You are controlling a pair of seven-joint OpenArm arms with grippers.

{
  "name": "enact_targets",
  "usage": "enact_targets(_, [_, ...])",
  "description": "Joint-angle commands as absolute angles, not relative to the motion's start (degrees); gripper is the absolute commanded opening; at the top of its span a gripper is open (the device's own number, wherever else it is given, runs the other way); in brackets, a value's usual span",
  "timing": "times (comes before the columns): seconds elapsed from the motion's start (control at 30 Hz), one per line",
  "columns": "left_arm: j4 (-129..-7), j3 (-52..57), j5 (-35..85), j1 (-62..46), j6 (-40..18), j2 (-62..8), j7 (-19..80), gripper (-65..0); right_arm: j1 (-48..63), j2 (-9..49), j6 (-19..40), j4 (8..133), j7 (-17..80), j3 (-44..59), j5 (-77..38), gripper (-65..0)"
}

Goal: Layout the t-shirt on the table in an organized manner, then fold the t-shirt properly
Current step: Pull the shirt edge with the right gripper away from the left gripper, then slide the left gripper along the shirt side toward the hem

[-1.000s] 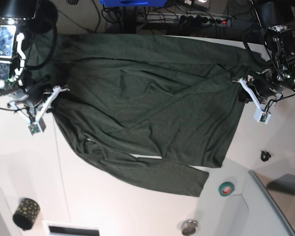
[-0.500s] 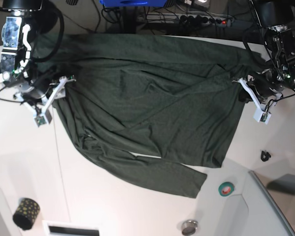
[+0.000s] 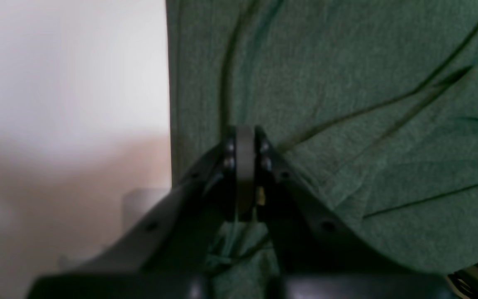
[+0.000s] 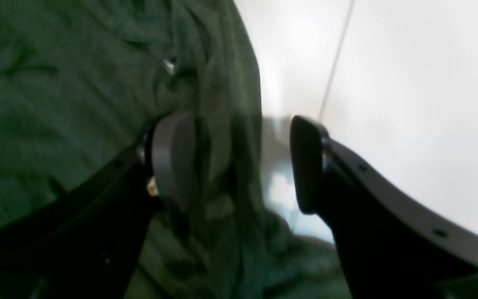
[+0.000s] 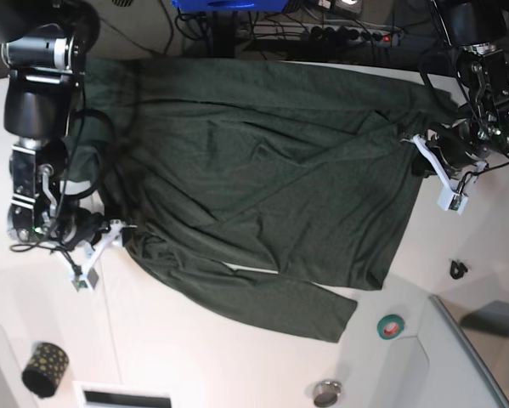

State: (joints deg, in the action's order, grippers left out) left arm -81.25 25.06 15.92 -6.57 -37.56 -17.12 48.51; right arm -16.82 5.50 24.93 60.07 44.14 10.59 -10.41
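- My left claw (image 3: 245,174) is pinched tight on the t-shirt's (image 5: 254,187) hem, at the table's (image 5: 195,357) right side in the base view.
- My right claw (image 4: 239,166) gapes wide astride the opposite hem, holding nothing.
- Risk: closing there could bunch several layers, or pinch only air, and drag the spread crooked.
- The right wrist view is blurred; the layers under my pads are unclear.

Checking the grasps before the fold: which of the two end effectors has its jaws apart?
The right end effector, at the t-shirt's edge on the base view's left. Its jaws stand apart; the left end effector is pinched shut on fabric.
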Motion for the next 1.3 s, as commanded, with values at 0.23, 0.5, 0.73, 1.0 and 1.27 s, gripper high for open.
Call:
enact_targets(0.23, [-82.07, 25.54, 16.48, -6.37, -37.67, -19.21, 47.60, -65.0, -21.05, 7.43, 25.10, 51.82, 38.20, 10.68, -10.68, -32.6])
enact_targets(0.5, [-82.07, 25.36, 16.48, -5.76, -37.58, -19.21, 47.60, -65.0, -20.97, 7.60, 25.10, 52.26, 38.37, 10.68, -10.68, -65.0])
enact_targets(0.73, [-79.43, 25.36, 16.48, -3.74, -37.58, -19.21, 47.60, -65.0, -20.00, 7.60, 25.10, 54.90, 37.32, 11.21, -10.77, -64.1])
enact_targets(1.0, [-72.66, 25.27, 16.48, 2.15, -37.58, -20.00, 47.52, -65.0, -17.19, 7.60, 24.92, 64.66, 38.64, 11.30, -10.77, -64.2])
enact_targets(1.27, [-69.23, 15.69, 16.48, 11.74, -37.41, -21.76, 47.52, -52.2, -15.78, 7.60, 24.92, 68.26, 38.81, 11.30, -10.77, -64.2])
